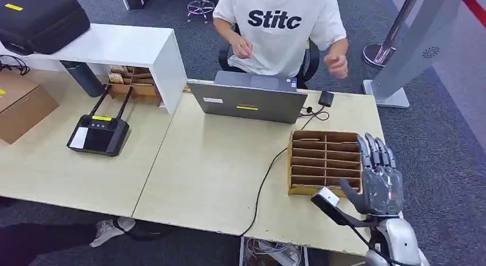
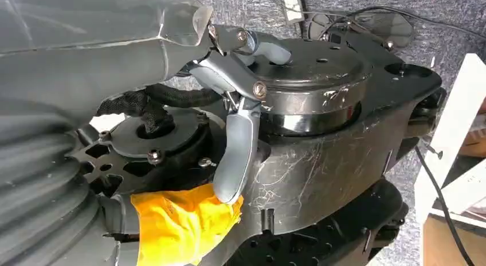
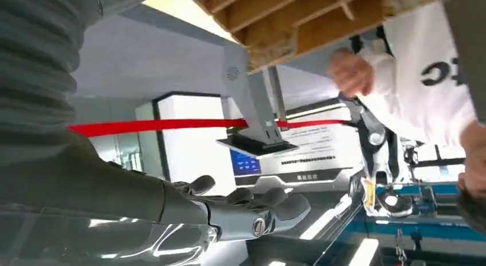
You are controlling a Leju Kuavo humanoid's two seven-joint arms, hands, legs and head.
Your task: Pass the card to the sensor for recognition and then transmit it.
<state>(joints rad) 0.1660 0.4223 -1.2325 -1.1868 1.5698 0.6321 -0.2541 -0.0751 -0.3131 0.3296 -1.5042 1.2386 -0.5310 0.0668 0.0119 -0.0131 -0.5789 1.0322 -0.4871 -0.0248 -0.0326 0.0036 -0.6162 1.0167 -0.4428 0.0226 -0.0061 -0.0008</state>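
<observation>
Right robot hand empty, fingers spread beside cardboard divider box; left robot hand holds nothing. Risk: fingers knock box, card missed.

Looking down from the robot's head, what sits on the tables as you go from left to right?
Cardboard box → remote controller → laptop → wooden divider tray → the robot's right hand.

the right hand reaches out with its fingers extended and apart, holding nothing. beyond it stand a grey angled stand, a red band, a wooden compartment box and a person in a white shirt.
</observation>
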